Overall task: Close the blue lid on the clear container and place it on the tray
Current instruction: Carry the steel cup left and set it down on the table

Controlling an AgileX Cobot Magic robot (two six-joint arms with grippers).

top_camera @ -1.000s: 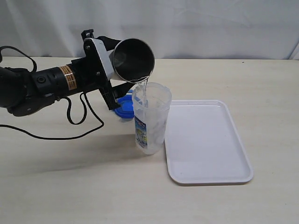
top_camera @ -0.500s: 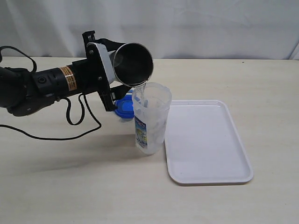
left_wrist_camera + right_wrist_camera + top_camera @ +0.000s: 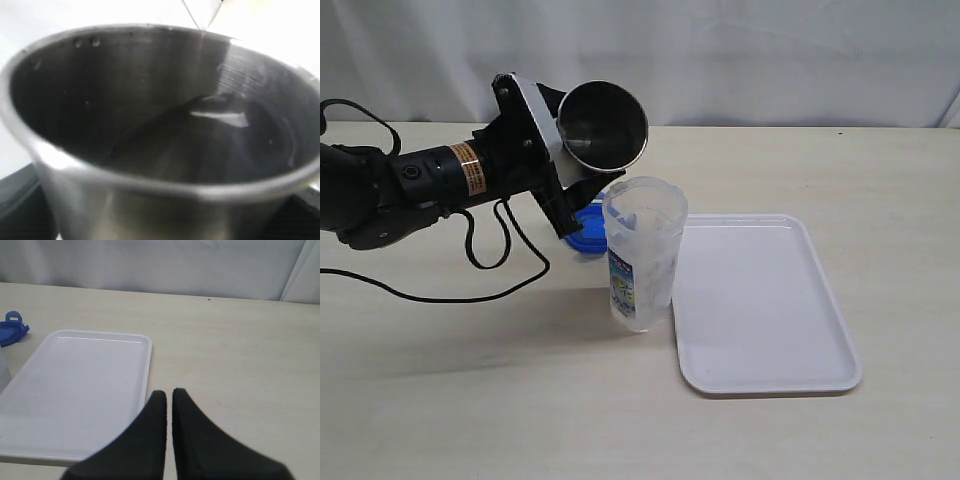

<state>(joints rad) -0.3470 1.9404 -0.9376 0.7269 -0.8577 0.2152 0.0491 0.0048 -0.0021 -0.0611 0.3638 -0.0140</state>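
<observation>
The clear container (image 3: 642, 258) stood upright on the pale table (image 3: 470, 390), its mouth open and uncovered, its printed label facing forward and to the left in the exterior view. It was off the tray (image 3: 770, 310), just beside that tray's left edge; whether the two touched could not be told. The white tray lay flat with nothing on it.

The blue lid (image 3: 586, 232) lay on the table just behind the container and to its left, partly hidden by the container's wall and by the arm above it. In the right wrist view only an edge of the lid with one flap showed, close to the tray's far corner.

The left gripper (image 3: 572, 150) hung above the lid, its jaws spread wide around a steel cup (image 3: 604, 128) and holding it. The cup was tipped steeply on its side, its mouth turned toward the exterior camera, its lower rim just above the container's rim and apart from it. In the left wrist view the cup filled nearly the whole picture, and a shining patch low inside it looked like liquid.

The right gripper (image 3: 168, 396), seen only in its own wrist view, hovered over bare table near the tray's long edge, its two black jaws drawn together on nothing.
</observation>
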